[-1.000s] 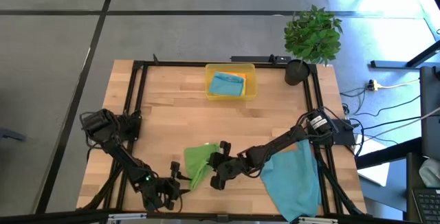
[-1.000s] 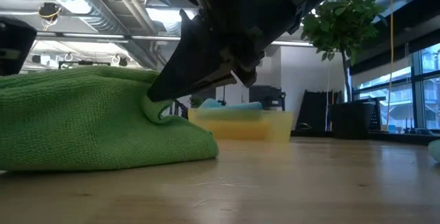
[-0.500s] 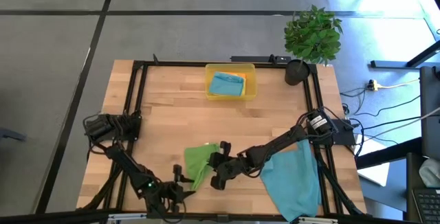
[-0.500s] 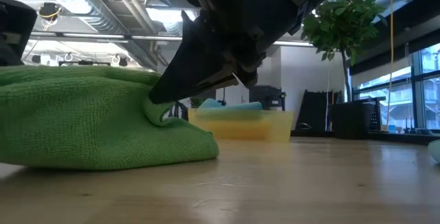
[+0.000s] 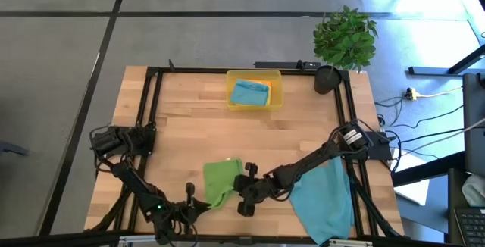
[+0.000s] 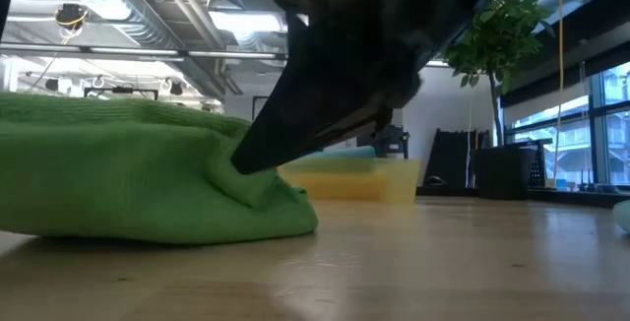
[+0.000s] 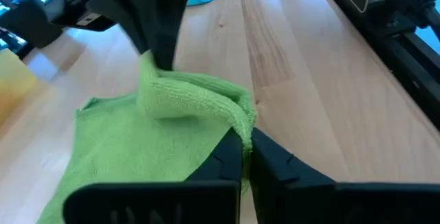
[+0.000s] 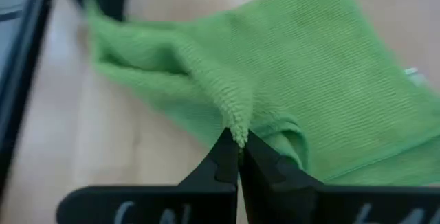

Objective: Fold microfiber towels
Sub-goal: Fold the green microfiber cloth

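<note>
While both arms reach in low at the near edge of the wooden surface (image 5: 189, 126), the green towel (image 5: 220, 181) lies bunched between them, roughly at the near middle. Left gripper (image 7: 246, 143) is clenched on a folded edge of the green towel; in the left wrist view the 2 dark fingers (image 7: 227, 159) meet with a ridge of green cloth pinched at their tips. Right gripper (image 8: 238, 143) is also clenched on the green towel, a thin ridge of cloth caught at the fingertips in the right wrist view. From above, the right gripper (image 5: 244, 182) sits at the towel's right side, the left gripper (image 5: 198, 200) at its near left corner. Low view shows the towel (image 6: 138, 178) humped on the surface, its fold lifted where the dark right gripper (image 6: 258, 156) bites it.

1 teal-blue towel (image 5: 324, 199) lies spread flat at the near right, partly under the right arm and hanging over the surface edge. Another teal-blue towel (image 5: 250, 94) sits on top in the yellow tray (image 5: 274, 95) at the far middle, with an orange edge showing beneath it. Potted plant (image 5: 345, 39) stands at the far right corner. Black frame rails (image 5: 148, 103) run along the surface sides. Cables (image 5: 424, 126) trail on the floor to the right.
</note>
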